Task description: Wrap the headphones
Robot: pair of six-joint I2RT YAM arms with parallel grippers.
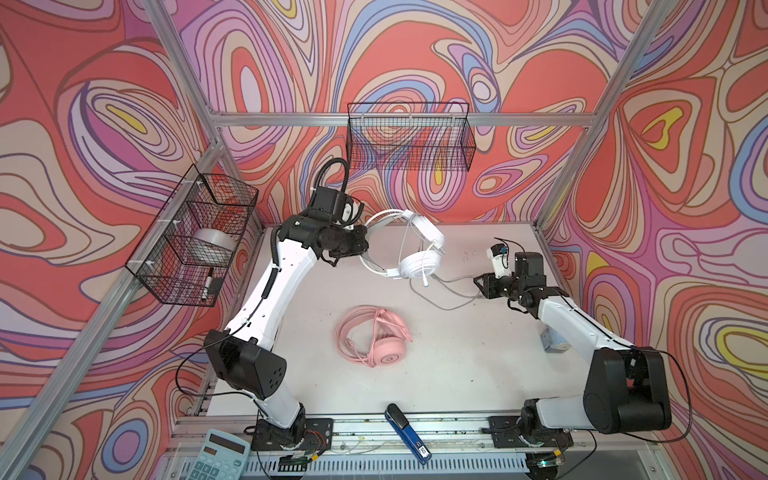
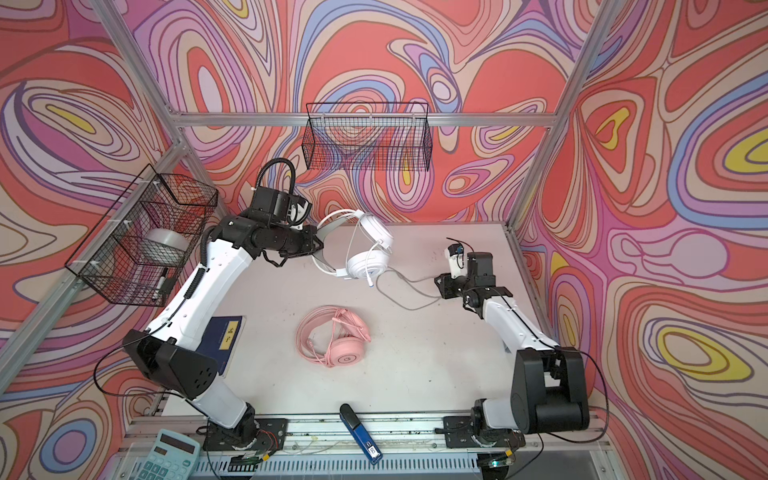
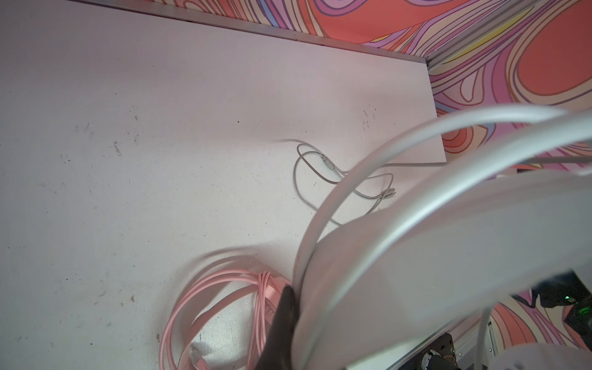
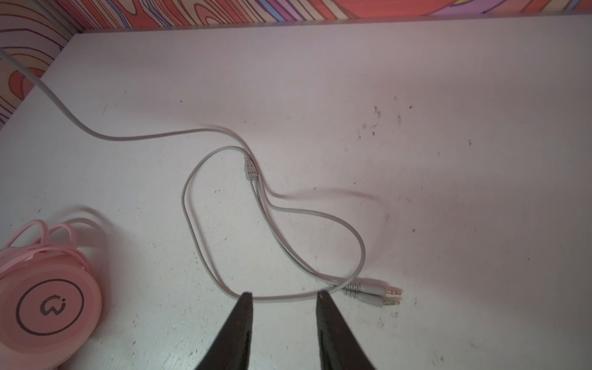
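In both top views the left gripper point(image 1: 365, 237) is clamped on the headband of the white headphones point(image 1: 417, 266), close to the far edge of the tabletop point(image 1: 457, 365) and left of its middle. The earcups hang off the band toward the middle of the tabletop; I cannot tell whether the lower one touches it. The grey cable point(image 1: 453, 293) trails from them across the tabletop toward the right edge, where the right gripper point(image 1: 478, 286) sits low over it. The pink headphones point(image 1: 374, 343) lie flat near the middle of the tabletop with their pink cable bundled over the headband, well apart from both grippers.

From the left wrist, one dark finger point(image 3: 285, 320) presses against the broad band of the white headphones point(image 3: 432, 243); the band hides the other finger. Beyond it the pink headphones point(image 3: 221, 288) and the looped grey cable point(image 3: 327, 162) lie on the tabletop.

From the right wrist, the right gripper point(image 4: 283, 298) has its fingers point(image 4: 243, 320) spread apart. A stretch of the grey cable point(image 4: 250, 168) runs across the gap at their tips, and nothing is pinched. The two plugs point(image 4: 378, 293) lie just beside one tip. One earcup of the pink headphones point(image 4: 48, 304) shows off to the side.
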